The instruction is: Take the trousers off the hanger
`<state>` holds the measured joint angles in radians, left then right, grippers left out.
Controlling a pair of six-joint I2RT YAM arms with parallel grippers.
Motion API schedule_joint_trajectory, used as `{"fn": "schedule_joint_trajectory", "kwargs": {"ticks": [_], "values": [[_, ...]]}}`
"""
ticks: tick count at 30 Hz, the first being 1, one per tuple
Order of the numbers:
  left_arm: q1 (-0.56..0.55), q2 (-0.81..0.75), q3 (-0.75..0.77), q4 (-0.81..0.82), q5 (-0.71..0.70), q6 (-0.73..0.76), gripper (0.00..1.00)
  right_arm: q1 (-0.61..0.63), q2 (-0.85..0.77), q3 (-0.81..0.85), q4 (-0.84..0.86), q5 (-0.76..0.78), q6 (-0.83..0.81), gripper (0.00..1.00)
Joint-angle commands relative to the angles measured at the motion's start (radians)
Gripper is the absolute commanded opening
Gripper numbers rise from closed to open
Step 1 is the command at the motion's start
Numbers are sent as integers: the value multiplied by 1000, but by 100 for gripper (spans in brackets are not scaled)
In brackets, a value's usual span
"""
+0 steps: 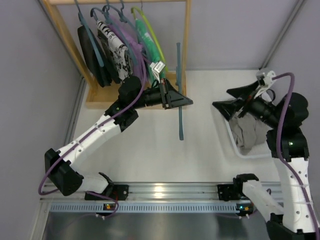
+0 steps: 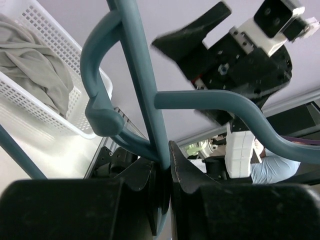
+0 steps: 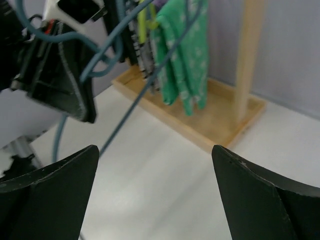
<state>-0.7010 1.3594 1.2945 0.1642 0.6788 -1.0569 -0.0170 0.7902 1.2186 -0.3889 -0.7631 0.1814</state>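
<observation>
Trousers (image 1: 248,134): a grey bundle lying in the white basket (image 1: 231,134) at the right of the table; none of it hangs on the hanger.
Hanger (image 1: 179,95): teal, bare, held out over the table between rack and basket; its bar runs through the left gripper's jaws in the left wrist view.
Left gripper (image 1: 176,96): jaws together, clamped on the hanger bar.
Right gripper (image 1: 239,100): jaws wide apart and holding nothing; it sits over the basket's far end, high above the trousers, with no finger near the cloth.
Rack (image 1: 186,35): wooden, at the far left, with other garments on their own hangers.
Step in hand: the trousers look off the hanger and dropped in the basket, so the removal itself seems done.
Next move: likely bringing the right gripper over to grip the hanger, and disposing of the bare hanger, either on the table or back on the rack, without snagging its neighbours.
</observation>
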Motion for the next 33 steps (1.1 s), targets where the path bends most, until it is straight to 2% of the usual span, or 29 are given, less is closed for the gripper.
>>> {"fn": "schedule_joint_trajectory", "kwargs": {"ticks": [1, 6, 10, 15, 18, 19, 21, 22, 24, 25, 27, 28, 30, 33], "values": [[3, 0, 52, 44, -44, -8, 0, 230, 27, -37, 71, 132, 122, 95], [3, 21, 77, 14, -62, -8, 0, 541, 84, -63, 123, 310, 148, 89], [3, 37, 92, 5, -71, -5, 0, 676, 118, -94, 177, 363, 194, 84], [3, 44, 97, -5, -84, 0, 0, 715, 156, -99, 202, 373, 237, 76], [3, 49, 104, -5, -93, 0, 0, 736, 165, -97, 206, 393, 254, 63], [3, 49, 106, -6, -97, 1, 0, 739, 173, -102, 209, 393, 257, 56], [3, 53, 115, -11, -104, -2, 0, 743, 181, -113, 208, 389, 271, 49], [3, 56, 118, -12, -104, -2, 0, 743, 182, -117, 206, 378, 276, 42], [3, 56, 127, -11, -104, 1, 0, 743, 178, -131, 208, 367, 274, 36], [3, 55, 129, -12, -104, 5, 0, 744, 176, -133, 208, 363, 271, 26], [3, 56, 134, -25, -105, 18, 0, 743, 172, -131, 212, 352, 271, 14], [3, 53, 132, -32, -108, 21, 0, 743, 172, -128, 214, 343, 276, 1], [3, 47, 127, -41, -108, 35, 0, 741, 165, -114, 217, 338, 280, 0], [6, 29, 108, -58, -111, 52, 11, 720, 165, -96, 222, 332, 319, 0]]}}
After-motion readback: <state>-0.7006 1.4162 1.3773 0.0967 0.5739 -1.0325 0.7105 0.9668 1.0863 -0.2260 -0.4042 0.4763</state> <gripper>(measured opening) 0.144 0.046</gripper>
